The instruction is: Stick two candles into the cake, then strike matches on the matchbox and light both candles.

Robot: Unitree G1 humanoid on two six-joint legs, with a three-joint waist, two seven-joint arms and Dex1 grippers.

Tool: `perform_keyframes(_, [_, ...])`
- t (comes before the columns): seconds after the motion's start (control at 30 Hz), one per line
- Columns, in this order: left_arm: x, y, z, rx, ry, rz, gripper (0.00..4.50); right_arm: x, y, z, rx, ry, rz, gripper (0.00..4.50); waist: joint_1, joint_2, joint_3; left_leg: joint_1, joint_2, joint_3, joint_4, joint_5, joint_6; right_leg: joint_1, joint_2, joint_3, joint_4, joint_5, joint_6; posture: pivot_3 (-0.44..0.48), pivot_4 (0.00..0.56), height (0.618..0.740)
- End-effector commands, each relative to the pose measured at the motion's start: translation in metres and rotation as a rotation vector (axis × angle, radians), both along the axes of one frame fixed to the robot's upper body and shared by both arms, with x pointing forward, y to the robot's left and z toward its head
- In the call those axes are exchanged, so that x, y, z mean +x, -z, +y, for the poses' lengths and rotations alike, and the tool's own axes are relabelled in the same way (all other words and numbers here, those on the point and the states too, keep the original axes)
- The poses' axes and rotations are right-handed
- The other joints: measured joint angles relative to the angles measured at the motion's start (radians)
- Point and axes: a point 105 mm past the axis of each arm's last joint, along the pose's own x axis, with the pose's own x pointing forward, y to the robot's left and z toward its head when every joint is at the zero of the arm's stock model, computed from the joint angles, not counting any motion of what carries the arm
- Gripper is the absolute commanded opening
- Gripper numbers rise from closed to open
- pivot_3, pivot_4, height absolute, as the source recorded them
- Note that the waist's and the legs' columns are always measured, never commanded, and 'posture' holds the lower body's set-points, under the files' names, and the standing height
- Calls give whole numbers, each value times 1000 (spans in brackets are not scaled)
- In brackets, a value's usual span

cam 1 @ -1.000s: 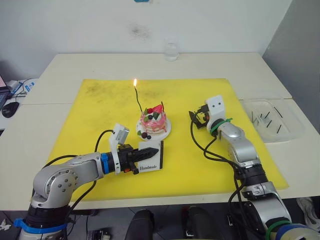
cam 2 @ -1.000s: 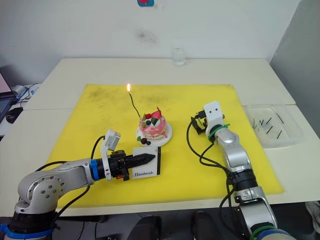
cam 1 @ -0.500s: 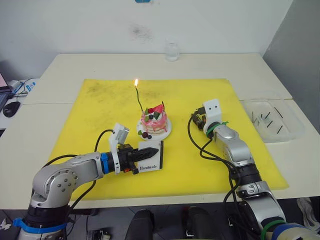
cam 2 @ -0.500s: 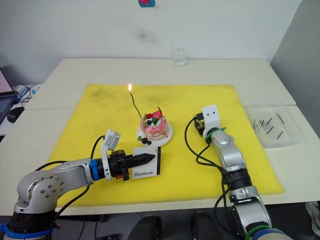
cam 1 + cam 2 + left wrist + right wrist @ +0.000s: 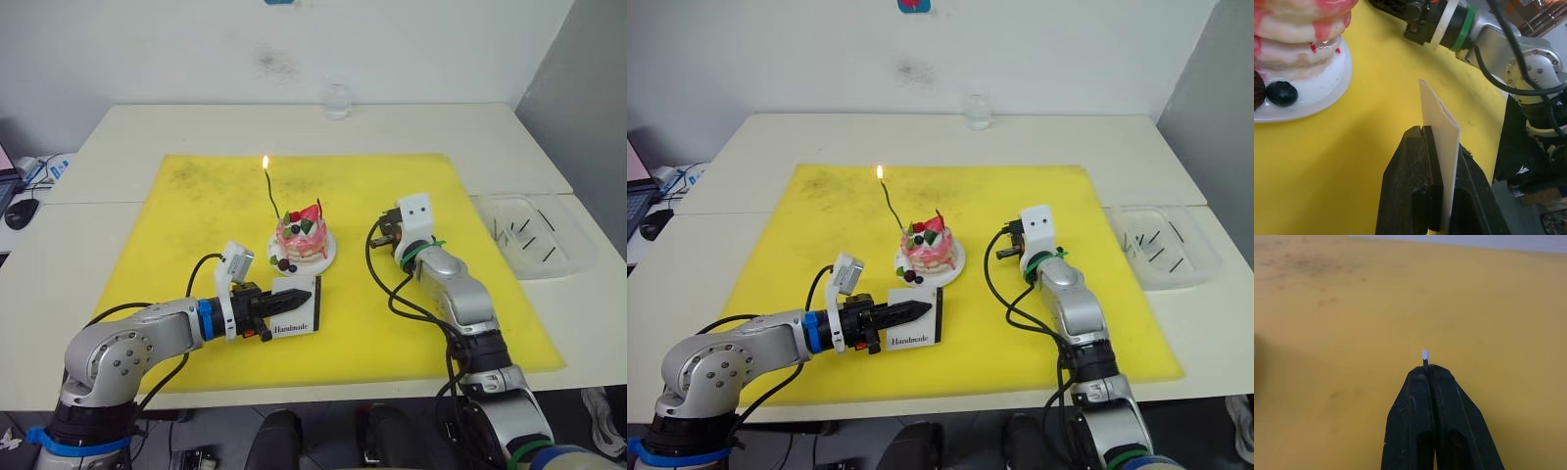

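The cake (image 5: 303,243) sits on its white plate near the middle of the yellow mat (image 5: 176,235). The green candle (image 5: 269,192) stands in it with a flame at its tip, while the dark candle (image 5: 318,208) beside the strawberry looks unlit.

The left gripper (image 5: 1440,147) has its fingers pinched on the matchbox (image 5: 297,306), holding it on edge just in front of the plate. The right gripper (image 5: 1426,368) is to the right of the cake, near it but apart, its fingers closed tight on a match (image 5: 1424,357) whose pale head pokes out past the tips, not burning.

So one candle appears done, and the step in hand is probably lighting the second. The next move calls for carrying the match head over to the black strip on the box, dragging it firmly enough to catch without snapping the thin stick, then bringing the flame up to the dark candle's tip while staying off the lit one. Spare matches (image 5: 525,238) lie in the clear tray (image 5: 578,257) on the surface to the right
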Motion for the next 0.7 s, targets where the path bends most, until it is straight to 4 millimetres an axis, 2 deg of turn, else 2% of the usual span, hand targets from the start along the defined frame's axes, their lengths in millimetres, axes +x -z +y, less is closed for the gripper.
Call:
perform_keyframes(0.03, [-2,-10,-8,-21,32,-35,0,-20,-38,1,35,-65,-107,28,1,0,0,0,0,0,0,0,0,0,0,0,0,0,0,0,150,740])
perform_keyframes(0.13, [0,-13,-12,-40,39,-35,0,-40,-48,-2,3,-126,-147,28,2,0,0,0,0,-1,0,0,0,0,0,0,0,0,0,0,150,740])
perform_keyframes(0.37, [6,-23,-30,-71,91,-60,0,-90,-67,-2,-205,-383,-229,28,1,-1,0,0,-1,0,0,0,0,0,0,-1,0,0,0,0,150,740])
perform_keyframes(0.47, [11,-26,-36,-79,102,-72,0,-101,-63,-2,-278,-451,-217,28,-1,-1,0,1,0,0,0,0,0,0,1,-1,0,0,0,0,150,740])
perform_keyframes(0.57, [12,-27,-38,-81,112,-72,0,-106,-55,-3,-268,-462,-170,28,-1,-1,1,1,0,0,0,0,0,0,2,-1,0,0,0,0,150,740])
perform_keyframes(0.7, [10,-24,-42,-73,130,-66,0,-115,-33,-9,-242,-412,-114,28,2,-1,1,0,0,0,0,0,0,0,1,-1,-1,0,0,0,150,740])
